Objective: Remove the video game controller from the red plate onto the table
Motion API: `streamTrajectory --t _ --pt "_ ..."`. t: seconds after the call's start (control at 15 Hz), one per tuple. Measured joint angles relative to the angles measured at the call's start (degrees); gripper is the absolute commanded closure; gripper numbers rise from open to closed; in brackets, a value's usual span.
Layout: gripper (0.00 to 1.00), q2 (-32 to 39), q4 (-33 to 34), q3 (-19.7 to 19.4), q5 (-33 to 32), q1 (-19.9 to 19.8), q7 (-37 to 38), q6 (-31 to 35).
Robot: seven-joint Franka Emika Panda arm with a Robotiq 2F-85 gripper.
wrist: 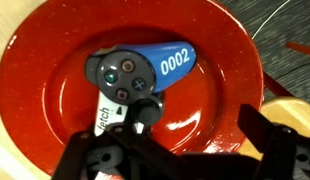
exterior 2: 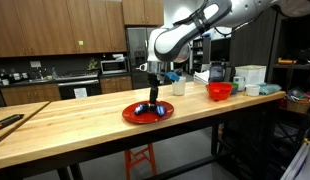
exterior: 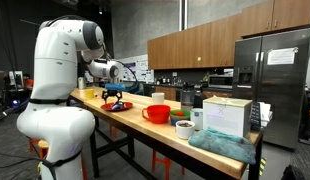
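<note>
The video game controller [wrist: 130, 80] is black with a blue tag marked 0002. It lies in the red plate [wrist: 210, 105], near the plate's middle in the wrist view. In both exterior views the plate [exterior 2: 163, 115] [exterior: 117, 106] sits on the light wooden table [exterior 2: 85, 130], with the controller [exterior 2: 144, 108] dark on it. My gripper [wrist: 180, 145] is open, directly above the plate, with one finger over the controller's lower end and the other over the plate's rim. It also shows in both exterior views [exterior 2: 152, 90] [exterior: 117, 92], pointing straight down.
A deeper red bowl [exterior 2: 221, 91] [exterior: 156, 113] stands further along the table. Beyond it are cups, a white box [exterior: 226, 116] and a teal cloth [exterior: 221, 143]. A black object [exterior 2: 5, 122] lies at the table's other end. Bare wood surrounds the plate.
</note>
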Motion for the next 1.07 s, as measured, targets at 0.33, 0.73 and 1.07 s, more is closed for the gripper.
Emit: streamTrajectory --t 0.33,0.73,1.07 --pt "0.00 0.01 -0.24 -0.46 -4.06 -0.04 0.41 1.79" --pt "0.00 -1.08 -0.13 -1.96 -11.15 -0.20 1.88 3.13" --pt "0.00 -1.27 -0.50 -1.87 -11.21 -0.08 2.15 3.08"
